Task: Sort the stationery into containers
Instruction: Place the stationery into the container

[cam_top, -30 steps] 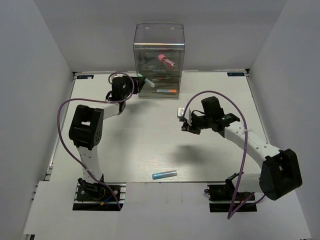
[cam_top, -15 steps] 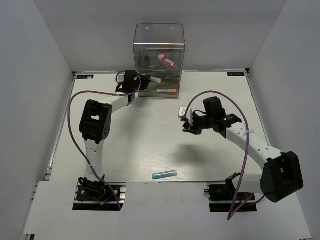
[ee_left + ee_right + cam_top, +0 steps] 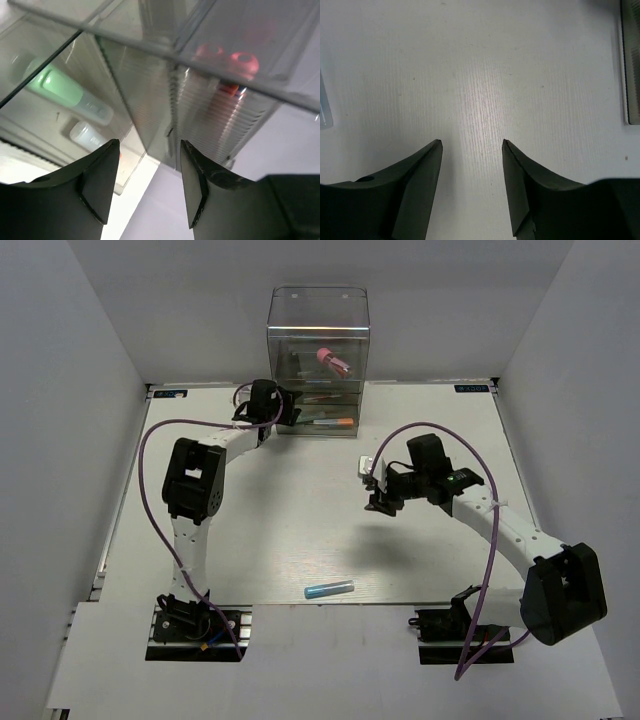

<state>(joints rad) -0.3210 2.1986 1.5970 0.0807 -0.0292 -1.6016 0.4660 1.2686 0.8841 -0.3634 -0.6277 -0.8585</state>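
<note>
White walls (image 3: 90, 330) enclose a table (image 3: 300, 530) with the tall clear plastic box (image 3: 318, 315) at its far edge. Its tinted drawers blur their contents, though a pink-red tube (image 3: 332, 361) and an orange-and-grey marker (image 3: 330, 423) show through. The left gripper (image 3: 149, 145) faces the box's left front corner, jaws apart and empty. The right gripper (image 3: 471, 145) hangs over bare table, jaws apart and empty. A light blue marker (image 3: 329, 589) lies near the front edge, well apart from both.

Bright even light; soft shadows; clear box (image 3: 150, 100) blurred.
</note>
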